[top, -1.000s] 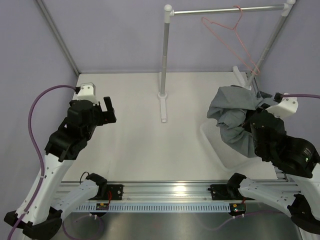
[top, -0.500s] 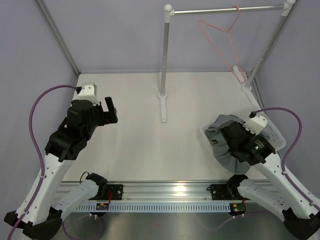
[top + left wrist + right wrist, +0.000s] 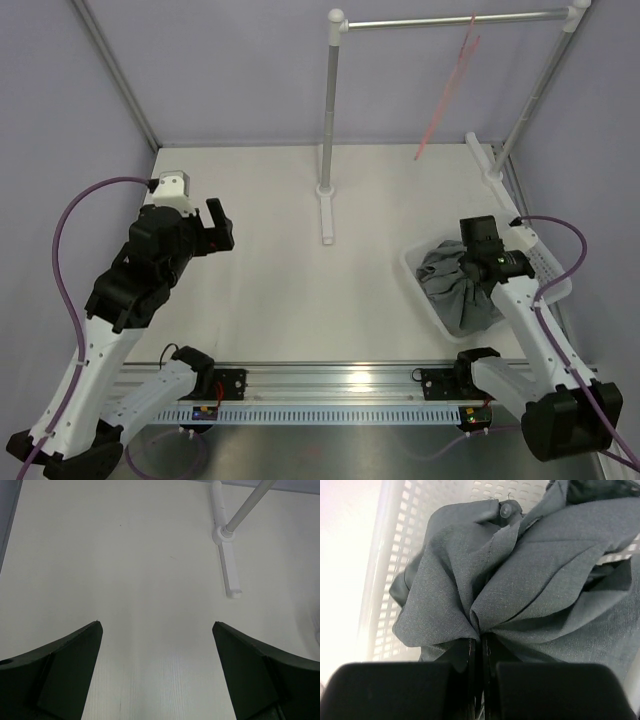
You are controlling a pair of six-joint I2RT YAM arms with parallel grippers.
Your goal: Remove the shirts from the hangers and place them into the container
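The grey-green shirt (image 3: pixel 455 288) lies bunched inside the white mesh container (image 3: pixel 552 283) at the right of the table. My right gripper (image 3: pixel 472 282) reaches down into it, shut on a pinched fold of the shirt (image 3: pixel 520 590), with the container wall (image 3: pixel 395 570) showing behind the cloth. The bare pink hanger (image 3: pixel 448 90) dangles from the grey rail (image 3: pixel 450 20), seen nearly edge-on. My left gripper (image 3: pixel 218 222) hovers over the left of the table, open, its fingers (image 3: pixel 65 665) wide apart with only bare tabletop between them.
The rack's left post (image 3: pixel 328 110) stands on a white foot (image 3: pixel 326 210) at the table's middle back; that foot (image 3: pixel 226 560) also shows in the left wrist view. The right post (image 3: pixel 530 95) rises behind the container. Purple cables trail from both arms.
My right arm has come down and carried the shirt into the container. The empty hanger has swung round on the rail to nearly edge-on. The left arm has barely moved.
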